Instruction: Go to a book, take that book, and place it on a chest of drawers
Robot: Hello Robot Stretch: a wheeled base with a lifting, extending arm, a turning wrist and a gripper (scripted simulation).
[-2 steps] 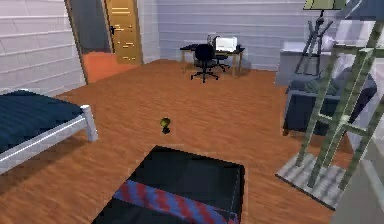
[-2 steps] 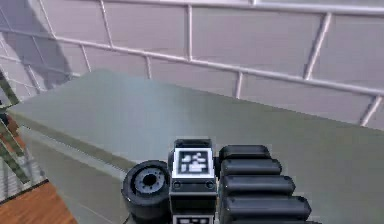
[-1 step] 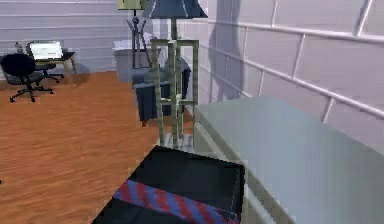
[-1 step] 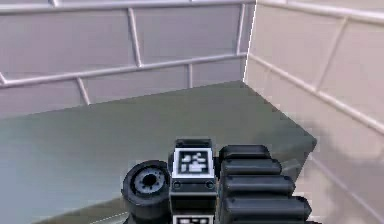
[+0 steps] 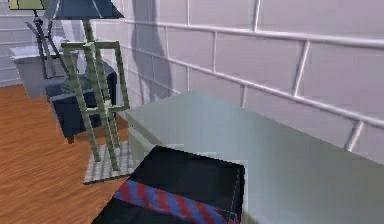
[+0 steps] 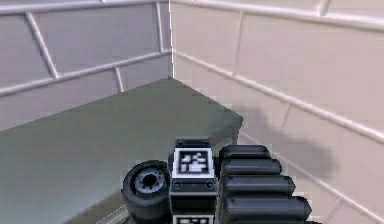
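Grey-green top point(image 6: 90, 140) by brick walls point(image 6: 80, 50), gripper point(image 6: 148, 186) low, holding a dark book.

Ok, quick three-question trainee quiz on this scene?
1. True or false: the book has a plain white cover.
2. The lamp shade is: A red, B blue, C white.
3. Fill in: the floor is made of ___.
Key: 1 false, the cover is dark with a red and blue striped band; 2 B; 3 wood.
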